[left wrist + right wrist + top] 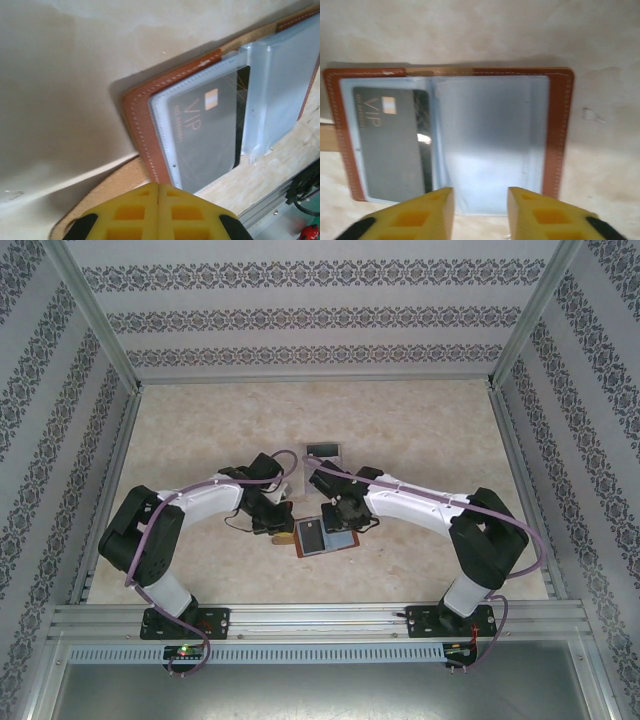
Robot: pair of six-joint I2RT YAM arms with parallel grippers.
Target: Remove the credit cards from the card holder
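Observation:
The card holder (pixel 335 540) lies open and flat on the table between the two arms, its brown stitched border (pixel 559 130) framing two clear pockets. A dark grey credit card (pixel 387 145) marked VIP sits inside the left pocket (pixel 205 130). The right pocket (pixel 490 140) looks pale and empty. My left gripper (pixel 159 186) is shut, its yellow tips against the brown edge (pixel 142 125) by the tan strap tab (pixel 100 190). My right gripper (pixel 481 192) stands open over the right pocket, nothing between its fingers.
A small grey rectangular thing (pixel 323 452) lies on the table just behind the grippers. Patterned walls enclose the marbled table (pixel 200 430) on three sides, and an aluminium rail (pixel 320 618) runs along the near edge.

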